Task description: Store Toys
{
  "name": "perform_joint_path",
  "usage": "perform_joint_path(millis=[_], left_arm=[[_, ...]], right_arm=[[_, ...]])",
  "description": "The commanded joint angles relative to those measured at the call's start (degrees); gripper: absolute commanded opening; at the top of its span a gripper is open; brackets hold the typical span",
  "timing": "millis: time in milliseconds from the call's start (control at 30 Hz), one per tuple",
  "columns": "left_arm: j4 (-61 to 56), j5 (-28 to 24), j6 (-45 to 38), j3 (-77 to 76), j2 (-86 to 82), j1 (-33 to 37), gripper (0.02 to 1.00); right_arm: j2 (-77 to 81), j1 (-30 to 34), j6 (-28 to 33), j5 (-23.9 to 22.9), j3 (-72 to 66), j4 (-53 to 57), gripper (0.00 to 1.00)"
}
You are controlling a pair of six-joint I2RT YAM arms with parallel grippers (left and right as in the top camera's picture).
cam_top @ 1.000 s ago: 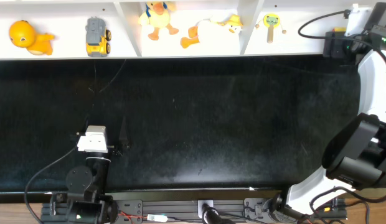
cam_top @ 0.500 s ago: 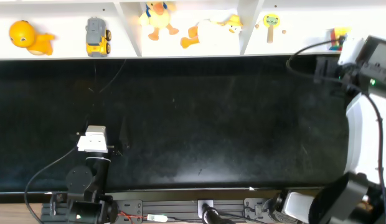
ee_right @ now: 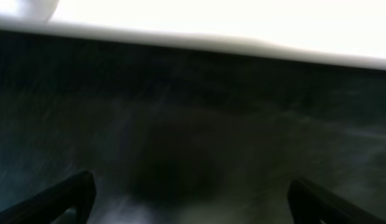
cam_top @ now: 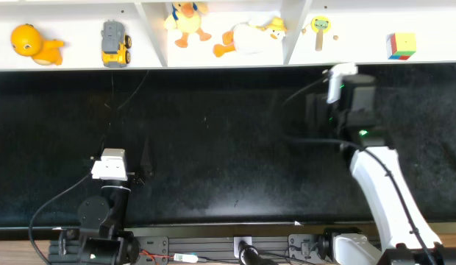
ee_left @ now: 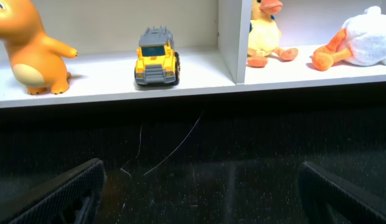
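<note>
Toys stand in the white shelf's (cam_top: 228, 60) compartments along the mat's far edge: an orange figure (cam_top: 33, 43), a yellow truck (cam_top: 115, 43), a yellow plush duck (cam_top: 187, 20), a white plush duck (cam_top: 250, 37), a small yellow toy (cam_top: 320, 29) and a colourful cube (cam_top: 402, 44). My right gripper (ee_right: 193, 199) is open and empty, low over the black mat (cam_top: 228, 147) short of the shelf edge (ee_right: 243, 25), with its arm (cam_top: 349, 99) right of centre. My left gripper (ee_left: 199, 193) is open and empty at the near left, facing the truck (ee_left: 157, 56) and the orange figure (ee_left: 28, 46).
The left arm's white wrist (cam_top: 110, 165) sits near the mat's front left corner. A thin cable (cam_top: 129, 92) loops from the wrist back toward the arm's base. Shelf dividers (ee_left: 233, 40) separate the compartments.
My right arm has pulled back from the far right compartment and swung left over the mat, and the colourful cube now shows there. The left arm has stayed still.
</note>
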State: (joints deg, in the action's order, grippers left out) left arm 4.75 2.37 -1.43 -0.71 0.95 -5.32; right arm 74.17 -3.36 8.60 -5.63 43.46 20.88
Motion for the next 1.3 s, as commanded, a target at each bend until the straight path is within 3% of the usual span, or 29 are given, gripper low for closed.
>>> perform_joint_path(millis=[33,733,1067,1300], left_arm=[[0.02,-0.33,-0.46,0.24,-0.79,-0.26,0.998],[0.02,-0.35,-0.46,0.24,-0.79,-0.26,0.996],[0.02,-0.33,-0.46,0.24,-0.79,-0.26,0.998],[0.02,-0.33,-0.46,0.24,-0.79,-0.26,0.996]], right_arm=[[-5.35,-0.22,-1.33,-2.97,-5.60,-2.34,0.998],[-43.17,1.97,-1.33,-2.82,-24.83,9.14,0.998],[-52.46,3.87,-1.44,-2.82,-35.45,8.94,0.996],[-51.82,4.20,-1.33,-2.82,-35.01,7.58,0.996]])
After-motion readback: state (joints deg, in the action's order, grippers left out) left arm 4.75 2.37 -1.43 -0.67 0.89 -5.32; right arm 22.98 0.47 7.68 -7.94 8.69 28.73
